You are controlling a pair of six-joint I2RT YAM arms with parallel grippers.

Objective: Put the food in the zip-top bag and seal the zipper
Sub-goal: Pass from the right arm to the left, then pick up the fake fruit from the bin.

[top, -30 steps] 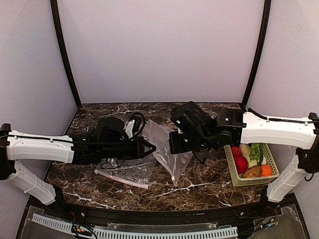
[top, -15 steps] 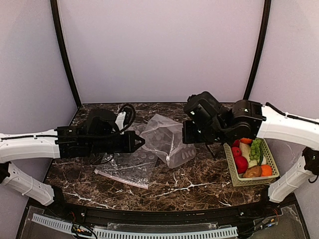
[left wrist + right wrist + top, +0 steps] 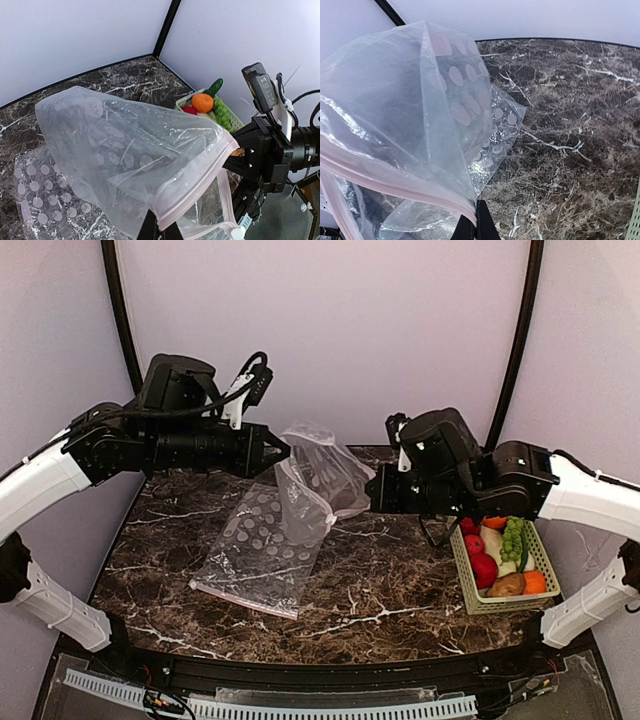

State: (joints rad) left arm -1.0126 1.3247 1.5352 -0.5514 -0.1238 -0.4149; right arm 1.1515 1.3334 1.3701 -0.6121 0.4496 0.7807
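Observation:
The clear dotted zip-top bag (image 3: pixel 320 475) hangs in the air between my two grippers. My left gripper (image 3: pixel 282 448) is shut on one lip of its pinkish zipper mouth (image 3: pixel 200 185); my right gripper (image 3: pixel 372 496) is shut on the opposite lip (image 3: pixel 395 182). The mouth gapes open in the left wrist view, and the bag (image 3: pixel 120 145) is empty. It fills the left of the right wrist view (image 3: pixel 395 115). The food (image 3: pixel 500 555), red apples, green grapes, an orange one, a potato and a white radish, lies in the basket at the right.
A second dotted bag (image 3: pixel 262 555) lies flat on the marble table (image 3: pixel 400 600) left of centre, below the held one. The pale green slotted basket (image 3: pixel 470 590) stands at the right edge. The enclosure's walls and black posts ring the table.
Both arms have lifted the bag off the table and pulled it apart; the left arm rose high and back, the right gripper moved right. The second bag now lies uncovered.

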